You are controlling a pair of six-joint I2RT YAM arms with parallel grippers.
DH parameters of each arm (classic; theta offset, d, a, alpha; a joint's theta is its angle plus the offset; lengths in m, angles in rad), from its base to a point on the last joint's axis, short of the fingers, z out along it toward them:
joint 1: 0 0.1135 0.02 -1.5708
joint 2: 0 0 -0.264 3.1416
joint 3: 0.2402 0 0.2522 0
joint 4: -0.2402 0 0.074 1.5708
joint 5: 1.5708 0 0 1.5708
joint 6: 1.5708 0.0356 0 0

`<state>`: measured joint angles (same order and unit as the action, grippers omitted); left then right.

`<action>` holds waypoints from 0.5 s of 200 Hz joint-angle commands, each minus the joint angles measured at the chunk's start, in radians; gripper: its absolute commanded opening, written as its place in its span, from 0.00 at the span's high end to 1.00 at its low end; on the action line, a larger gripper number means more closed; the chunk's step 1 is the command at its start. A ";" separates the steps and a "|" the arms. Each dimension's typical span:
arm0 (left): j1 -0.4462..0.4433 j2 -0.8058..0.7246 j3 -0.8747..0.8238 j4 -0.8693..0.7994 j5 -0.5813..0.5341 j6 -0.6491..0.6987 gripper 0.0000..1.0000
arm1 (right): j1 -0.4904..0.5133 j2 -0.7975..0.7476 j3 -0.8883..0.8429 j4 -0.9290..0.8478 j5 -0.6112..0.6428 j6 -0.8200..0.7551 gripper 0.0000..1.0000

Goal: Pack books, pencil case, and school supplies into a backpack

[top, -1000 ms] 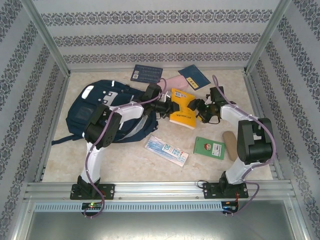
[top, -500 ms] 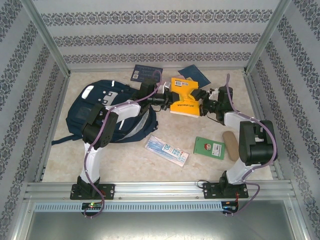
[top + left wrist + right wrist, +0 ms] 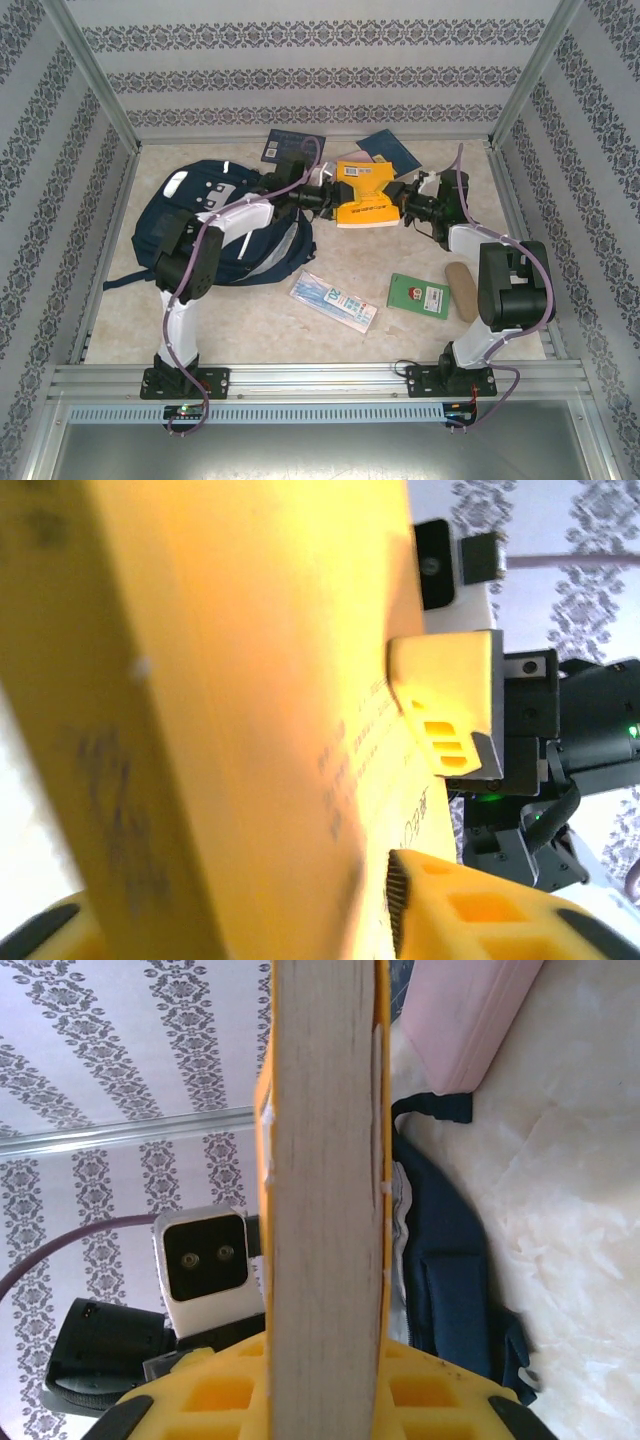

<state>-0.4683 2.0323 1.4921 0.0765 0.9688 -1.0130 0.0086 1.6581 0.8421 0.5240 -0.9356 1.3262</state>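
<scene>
A yellow-orange book (image 3: 365, 195) hangs above the table between my two grippers. My right gripper (image 3: 400, 207) is shut on its right edge; in the right wrist view the pale page edge (image 3: 325, 1160) stands clamped between the yellow fingers (image 3: 215, 1395). My left gripper (image 3: 335, 197) is at the book's left edge, open, its ribbed pad (image 3: 395, 905) just off the cover (image 3: 230, 700). The navy backpack (image 3: 190, 215) lies at the left under the left arm. The pink pencil case (image 3: 480, 1020) lies behind the book. The pale blue-white supplies packet (image 3: 333, 301) lies at the front middle.
Two dark blue books (image 3: 293, 146) (image 3: 390, 152) lie at the back. A small green book (image 3: 418, 296) and a tan oblong object (image 3: 461, 290) lie at the front right. Patterned walls and metal posts close in the table on three sides.
The yellow-orange book has risen off the table and moved toward the back. My right gripper has closed on it, and the left jaws have loosened.
</scene>
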 commanded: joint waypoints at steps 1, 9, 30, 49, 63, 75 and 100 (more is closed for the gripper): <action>0.055 -0.096 0.089 -0.448 -0.119 0.370 0.50 | -0.002 -0.039 -0.010 0.035 -0.007 -0.037 1.00; 0.068 -0.117 0.101 -0.547 -0.181 0.438 0.49 | -0.001 -0.040 -0.012 0.034 -0.001 -0.041 1.00; 0.097 -0.173 0.105 -0.736 -0.357 0.572 0.47 | 0.014 -0.035 -0.009 0.025 0.010 -0.054 1.00; 0.103 -0.204 0.107 -0.871 -0.559 0.678 0.47 | 0.030 -0.028 -0.006 0.022 0.018 -0.059 1.00; 0.104 -0.209 0.099 -0.934 -0.697 0.723 0.47 | 0.041 -0.020 -0.002 0.022 0.023 -0.061 1.00; 0.103 -0.207 0.086 -0.964 -0.769 0.754 0.47 | 0.049 -0.013 0.002 0.022 0.029 -0.060 1.00; 0.103 -0.198 0.045 -0.973 -0.882 0.784 0.47 | 0.068 0.000 0.012 0.022 0.033 -0.059 1.00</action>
<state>-0.3607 1.8248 1.5692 -0.7620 0.2966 -0.3485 0.0586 1.6585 0.8349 0.4976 -0.9012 1.2839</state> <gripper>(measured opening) 0.527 0.193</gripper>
